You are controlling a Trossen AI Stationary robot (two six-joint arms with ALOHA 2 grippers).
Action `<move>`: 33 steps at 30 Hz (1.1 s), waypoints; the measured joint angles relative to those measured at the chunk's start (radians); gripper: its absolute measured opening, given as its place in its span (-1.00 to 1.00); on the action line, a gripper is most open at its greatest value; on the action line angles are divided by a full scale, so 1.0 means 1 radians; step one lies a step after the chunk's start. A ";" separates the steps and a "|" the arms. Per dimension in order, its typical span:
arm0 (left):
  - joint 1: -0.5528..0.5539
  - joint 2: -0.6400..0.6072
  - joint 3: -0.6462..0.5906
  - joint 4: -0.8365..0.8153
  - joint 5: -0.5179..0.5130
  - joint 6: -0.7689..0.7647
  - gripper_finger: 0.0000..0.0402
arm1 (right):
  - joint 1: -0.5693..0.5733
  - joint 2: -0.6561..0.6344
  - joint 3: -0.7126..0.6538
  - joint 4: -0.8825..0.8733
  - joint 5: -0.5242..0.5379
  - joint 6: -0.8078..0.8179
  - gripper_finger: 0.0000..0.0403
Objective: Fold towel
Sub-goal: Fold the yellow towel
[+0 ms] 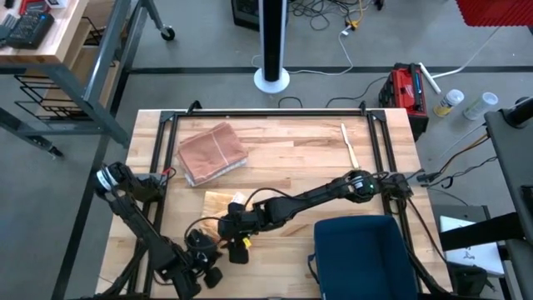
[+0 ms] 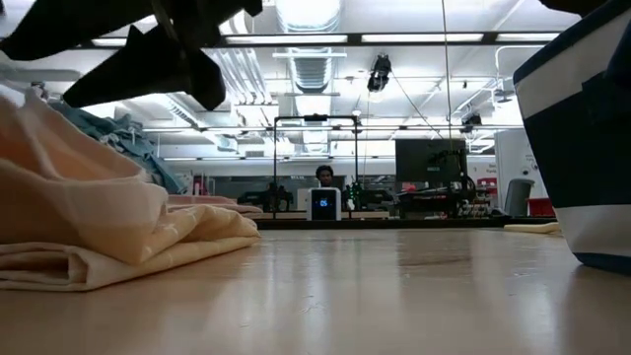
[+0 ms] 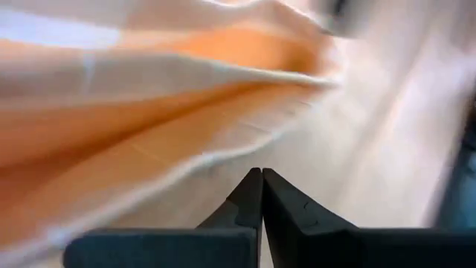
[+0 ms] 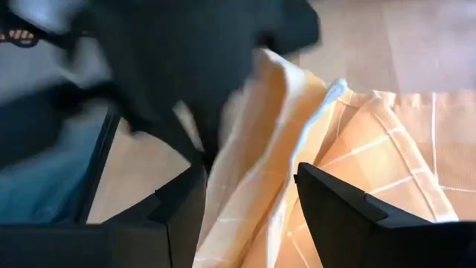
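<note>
Even, bright light from above on the bench (image 1: 291, 158) in the high view, shadows soft and short. In the low view the ceiling lights (image 2: 306, 14) glare white, and the bench shows a pale sheen; the near cloth (image 2: 108, 227) and the dark arm overhead are out of focus. Left wrist view: the orange towel (image 3: 149, 112) is smeared with blur, the claw (image 3: 262, 195) sharp. Right wrist view: a dark blurred mass near the towel.

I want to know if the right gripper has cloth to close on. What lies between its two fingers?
Nothing yet; a raised fold of the orange towel lies beyond the open fingers of the right gripper, as the right wrist view shows.
</note>
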 joint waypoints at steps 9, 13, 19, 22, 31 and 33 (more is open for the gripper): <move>-0.058 -0.005 0.263 -0.223 0.259 -0.016 -1.00 | -0.001 -0.012 0.028 -0.053 0.007 -0.026 -0.01; -0.100 -0.005 0.304 -0.243 0.038 -0.011 -1.00 | 0.000 -0.011 0.018 -0.067 0.122 -0.042 -0.02; -0.123 -0.005 0.292 -0.249 -0.180 0.057 -1.00 | -0.002 0.015 -0.035 -0.026 0.187 -0.036 -0.09; -0.117 -0.005 0.265 -0.250 -0.189 0.048 -1.00 | 0.000 0.026 -0.052 -0.033 0.195 -0.029 -0.15; -0.110 0.006 0.072 -0.174 -0.029 -0.204 -1.00 | -0.027 0.029 -0.045 -0.236 0.363 0.036 -0.33; -0.110 0.006 0.024 -0.119 -0.013 -0.221 -1.00 | -0.029 0.030 -0.046 -0.253 0.357 0.048 -0.37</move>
